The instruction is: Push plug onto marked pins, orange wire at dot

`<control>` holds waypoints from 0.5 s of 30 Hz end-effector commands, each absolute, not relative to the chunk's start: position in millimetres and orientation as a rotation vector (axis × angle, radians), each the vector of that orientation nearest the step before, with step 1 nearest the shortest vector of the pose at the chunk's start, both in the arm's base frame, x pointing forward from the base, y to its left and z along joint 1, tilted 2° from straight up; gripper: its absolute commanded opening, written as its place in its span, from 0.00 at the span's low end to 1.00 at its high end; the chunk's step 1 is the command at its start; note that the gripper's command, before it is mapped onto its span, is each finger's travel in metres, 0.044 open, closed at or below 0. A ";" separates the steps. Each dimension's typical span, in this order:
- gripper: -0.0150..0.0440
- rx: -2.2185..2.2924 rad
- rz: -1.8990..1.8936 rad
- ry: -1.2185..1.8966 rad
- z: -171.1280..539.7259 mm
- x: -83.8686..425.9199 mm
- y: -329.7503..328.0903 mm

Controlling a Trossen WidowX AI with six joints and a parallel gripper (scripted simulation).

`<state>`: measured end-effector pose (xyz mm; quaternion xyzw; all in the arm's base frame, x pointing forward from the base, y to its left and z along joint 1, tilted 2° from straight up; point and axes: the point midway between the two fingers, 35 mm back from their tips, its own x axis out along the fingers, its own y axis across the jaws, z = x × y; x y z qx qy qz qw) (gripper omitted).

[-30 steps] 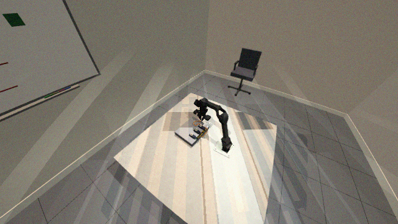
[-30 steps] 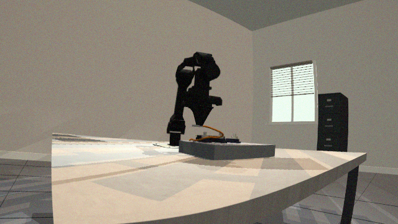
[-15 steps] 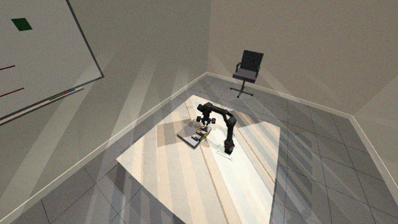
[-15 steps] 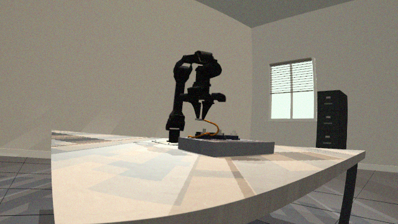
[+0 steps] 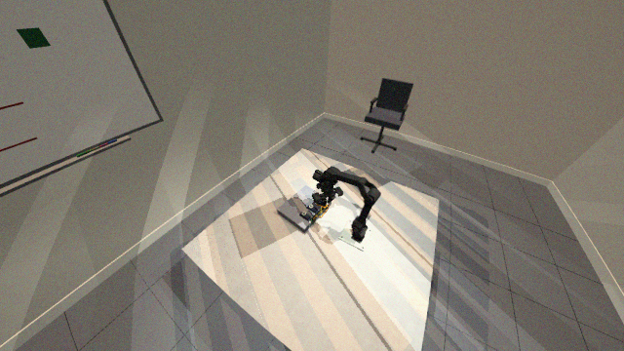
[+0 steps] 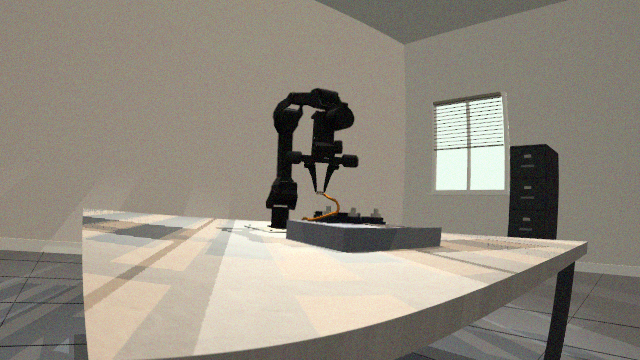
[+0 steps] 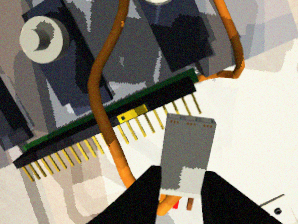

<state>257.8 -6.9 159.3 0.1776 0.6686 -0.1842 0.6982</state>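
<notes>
My gripper [image 7: 181, 177] [image 6: 320, 191] is shut on the plug [image 7: 189, 145], a flat grey block held above the table. Its end with small marks faces the pin row. The pin row [image 7: 75, 152] runs slantwise along the holder's edge in the wrist view; the plug is turned at an angle to it, to the right of the yellow band [image 7: 132, 114], which has a dark dot at its left end. The plug does not appear to touch the pins. The orange lead [image 7: 114, 155] [image 6: 338, 204] loops from the plug to the holder [image 6: 362, 237] [image 5: 292, 217]. The plug's holes are not clearly visible.
Dark servo bodies [image 7: 172, 35] with pale round hubs [image 7: 42, 40] sit on the holder behind the pins. In the wrist view, the orange lead crosses over the pin row left of the band. Another orange wire [image 7: 232, 35] curves round the row's right end.
</notes>
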 end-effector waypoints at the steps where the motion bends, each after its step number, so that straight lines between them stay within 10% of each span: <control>1: 0.25 0.254 -0.280 1.510 156.1 238.0 0.0; 15: 0.25 -0.034 -0.003 1.533 142.2 197.2 11.3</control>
